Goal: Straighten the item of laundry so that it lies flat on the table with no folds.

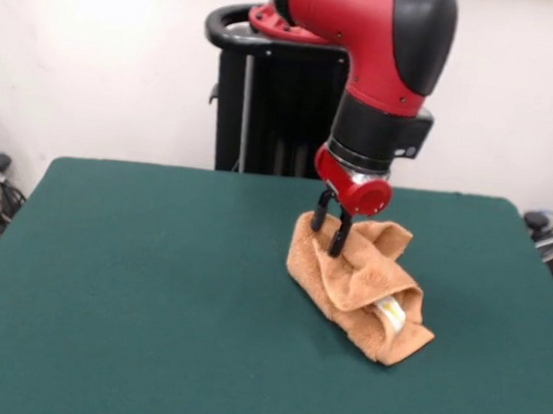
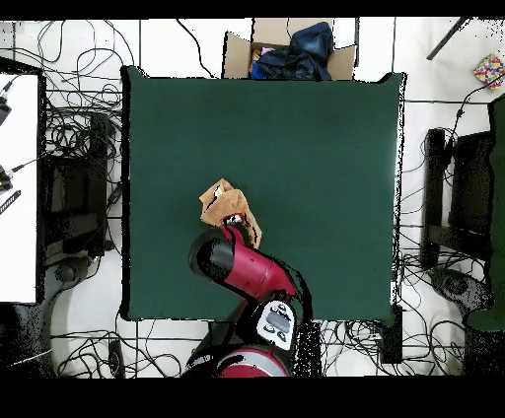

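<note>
The orange-tan towel [image 1: 357, 282] lies crumpled in a rolled heap right of centre on the green table [image 1: 153, 283]. Its white label [image 1: 390, 314] shows in a fold near the front end. My gripper [image 1: 329, 233] points straight down onto the towel's far left end. Its two black fingers [image 1: 340, 237] stand apart above the towel, their tips clear of the cloth. In the overhead view the towel [image 2: 223, 205] sits left of the middle of the table [image 2: 316, 177]. There the red arm [image 2: 237, 266] covers the towel's near part and hides the gripper.
The black pedestal [image 1: 266, 100] stands behind the table's far edge. A cardboard box of dark clothes [image 2: 291, 49] sits on the floor beyond the opposite table edge. Cables and equipment [image 2: 69, 187] lie on the floor along both sides.
</note>
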